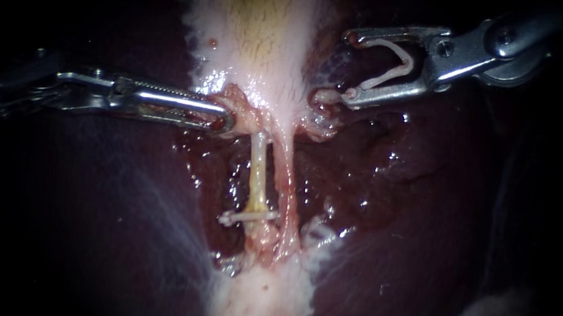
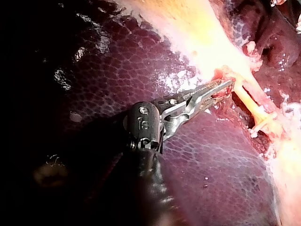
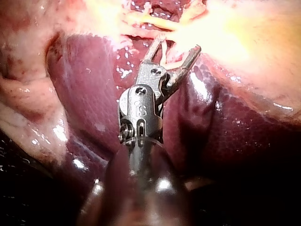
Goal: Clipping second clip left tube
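Left tube (image 1: pixel 258 169): pale yellow, thin, running down from the gallbladder (image 1: pixel 257 35). One white clip (image 1: pixel 248 217) crosses its lower end. Left instrument (image 1: pixel 224 117): jaws pinching pink tissue (image 1: pixel 238 99) beside the tube's top. Right instrument (image 1: pixel 349 68): jaws spread, holding a loaded clip (image 1: pixel 406 66) over the liver (image 1: pixel 393 187), apart from the tube.

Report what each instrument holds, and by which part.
Left instrument: jaws shut on the pink tissue at the gallbladder's narrow end. Right instrument: an open clip, its two leg ends seated in the jaws.
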### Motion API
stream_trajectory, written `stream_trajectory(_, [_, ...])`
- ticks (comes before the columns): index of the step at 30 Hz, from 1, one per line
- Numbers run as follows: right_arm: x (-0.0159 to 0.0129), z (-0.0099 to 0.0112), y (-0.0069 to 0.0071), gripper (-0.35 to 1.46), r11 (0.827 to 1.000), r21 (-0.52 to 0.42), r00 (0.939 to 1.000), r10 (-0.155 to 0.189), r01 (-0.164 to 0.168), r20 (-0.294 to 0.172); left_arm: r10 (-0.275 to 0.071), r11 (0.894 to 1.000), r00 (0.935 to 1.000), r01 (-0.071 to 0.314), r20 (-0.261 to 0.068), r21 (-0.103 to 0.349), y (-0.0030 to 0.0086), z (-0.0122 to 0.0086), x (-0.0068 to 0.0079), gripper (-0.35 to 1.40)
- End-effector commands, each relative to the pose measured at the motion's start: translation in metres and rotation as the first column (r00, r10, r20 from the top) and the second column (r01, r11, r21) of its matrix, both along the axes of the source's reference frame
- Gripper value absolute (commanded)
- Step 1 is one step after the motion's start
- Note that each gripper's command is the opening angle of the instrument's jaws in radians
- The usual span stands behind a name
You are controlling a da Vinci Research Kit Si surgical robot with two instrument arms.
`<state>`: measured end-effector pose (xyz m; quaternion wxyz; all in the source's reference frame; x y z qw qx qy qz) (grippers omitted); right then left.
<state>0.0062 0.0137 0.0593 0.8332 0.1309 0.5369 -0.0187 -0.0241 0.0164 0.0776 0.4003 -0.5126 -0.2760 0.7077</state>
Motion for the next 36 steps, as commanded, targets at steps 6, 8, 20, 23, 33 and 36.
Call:
stream_trajectory(6, [0.0000, 0.0000, 0.0000, 0.50, 1.000, 0.000, 1.0000, 0.000, 0.000, 0.000, 0.002, 1.000, 1.0000, -0.002, 0.002, 0.002, 0.0001, -0.0003, 0.0003, -0.35])
stream_trajectory(8, [0.0000, 0.0000, 0.0000, 0.50, 1.000, 0.000, 1.0000, 0.000, 0.000, 0.000, 0.004, 1.000, 1.0000, -0.004, 0.003, 0.003, 0.0002, -0.0006, 0.0006, -0.35])
stream_trajectory(20, [0.0000, 0.0001, 0.0000, 0.50, 1.000, 0.000, 1.0000, 0.000, 0.000, 0.000, -0.027, 1.000, 0.9996, 0.027, 0.008, 0.012, 0.0012, -0.0051, 0.0058, -0.35])
stream_trajectory(23, [0.0000, 0.0001, 0.0000, 0.50, 1.000, 0.000, 1.0000, 0.000, 0.000, 0.000, -0.049, 0.999, 0.9986, 0.049, 0.017, 0.022, 0.0018, -0.0070, 0.0073, -0.35])
stream_trajectory(33, [0.0000, 0.0001, 0.0000, 0.50, 1.000, 0.000, 1.0000, 0.000, 0.000, 0.000, -0.067, 0.998, 0.9971, 0.067, 0.037, 0.003, 0.0020, -0.0107, 0.0086, -0.35])
stream_trajectory(36, [0.0000, 0.0001, 0.0000, 0.50, 1.000, 0.000, 1.0000, 0.000, 0.000, 0.000, -0.067, 0.998, 0.9971, 0.067, 0.037, 0.003, 0.0019, -0.0108, 0.0087, -0.35])
